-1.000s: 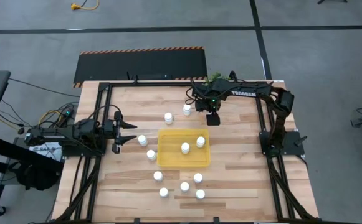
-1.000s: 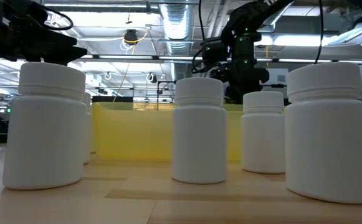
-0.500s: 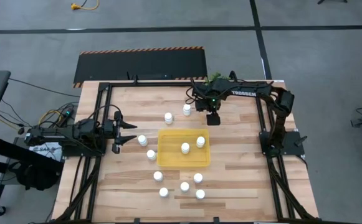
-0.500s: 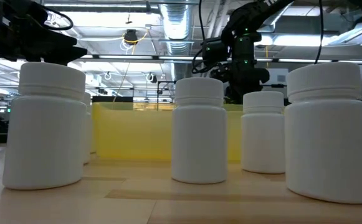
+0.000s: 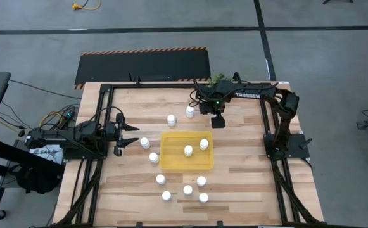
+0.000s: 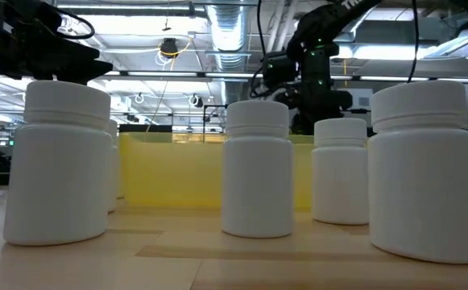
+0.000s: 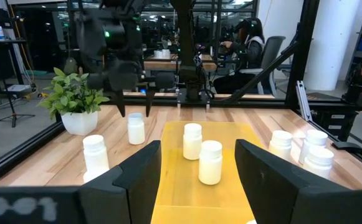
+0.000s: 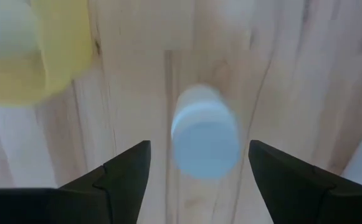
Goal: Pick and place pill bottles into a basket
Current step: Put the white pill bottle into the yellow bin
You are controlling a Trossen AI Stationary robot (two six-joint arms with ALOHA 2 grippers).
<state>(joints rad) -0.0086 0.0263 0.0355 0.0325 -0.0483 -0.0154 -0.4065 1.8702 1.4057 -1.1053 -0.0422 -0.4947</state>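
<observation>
The yellow basket lies mid-table with two white pill bottles standing in it. Several more bottles stand on the wood: two beyond the basket, two at its left, several in front. My right gripper points down, open, just beyond the basket's far right corner. It is over one upright bottle, also seen in the left wrist view; its fingers stand on either side, apart from it. My left gripper is open and empty at the table's left.
A small green potted plant stands at the far edge behind the right arm, and shows in the left wrist view. A black frame runs round the table. In the low view, near bottles stand before the basket.
</observation>
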